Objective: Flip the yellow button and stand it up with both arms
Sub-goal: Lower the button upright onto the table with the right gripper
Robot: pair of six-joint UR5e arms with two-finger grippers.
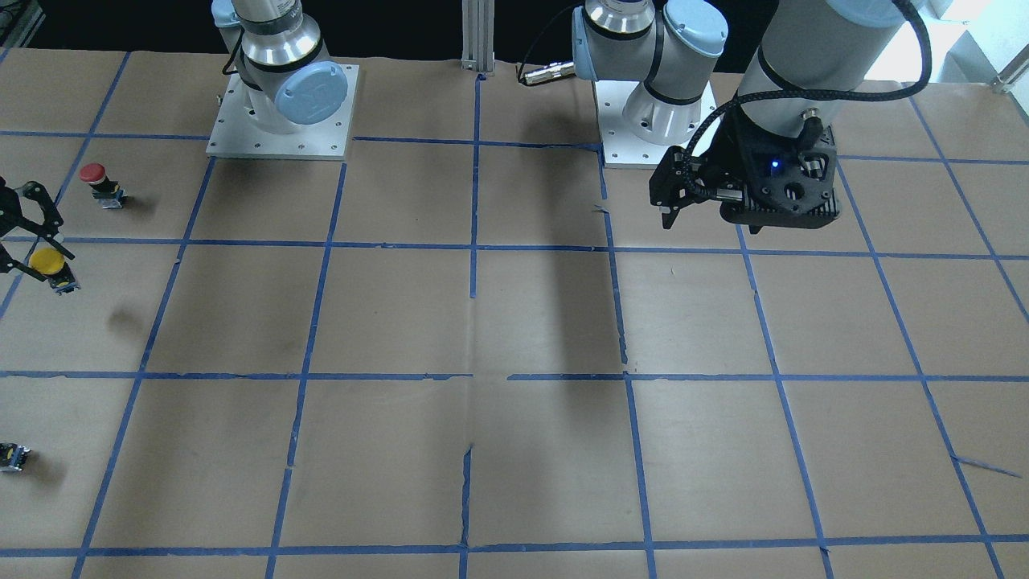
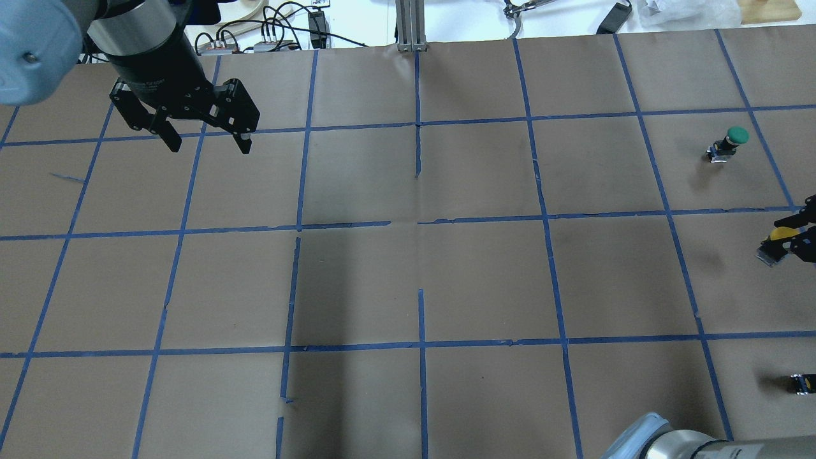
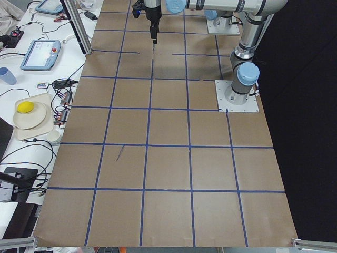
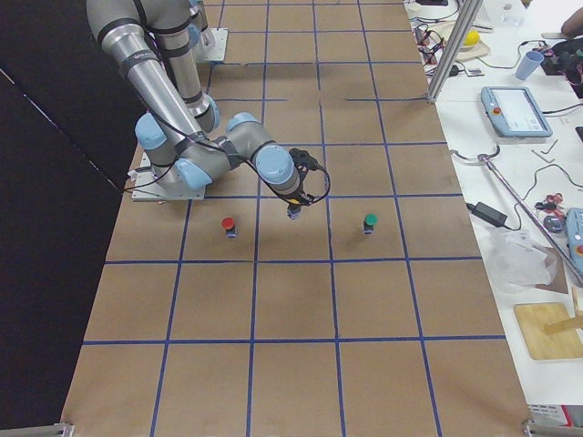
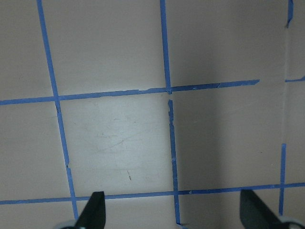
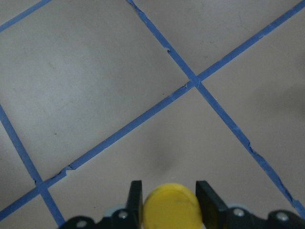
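The yellow button point(image 6: 170, 210) sits pinched between the two fingers point(image 6: 135, 198) of the right gripper point(image 6: 169, 186) near the bench's right end, its cap showing bright between the black pads in the wrist view. From across the bench the button hangs tilted, cap up and toward the right end, greyish base lower, with a soft shadow lying apart from it on the brown paper point(image 1: 514, 322). It is held between two neighbours that stand on the paper: a red button point(image 1: 95, 178) toward the robot's edge and a green button point(image 2: 733, 137) toward the operators' edge.

The right arm point(image 4: 173, 82) reaches out from its base at the robot's edge, elbow folded low, wrist bent so the gripper points down.

The left gripper point(image 2: 209, 148) hangs high over the left half of the bench, well apart from the button, fingers point(image 5: 95, 210) spread wide and pointing down at bare paper and blue tape lines point(image 5: 164, 43).
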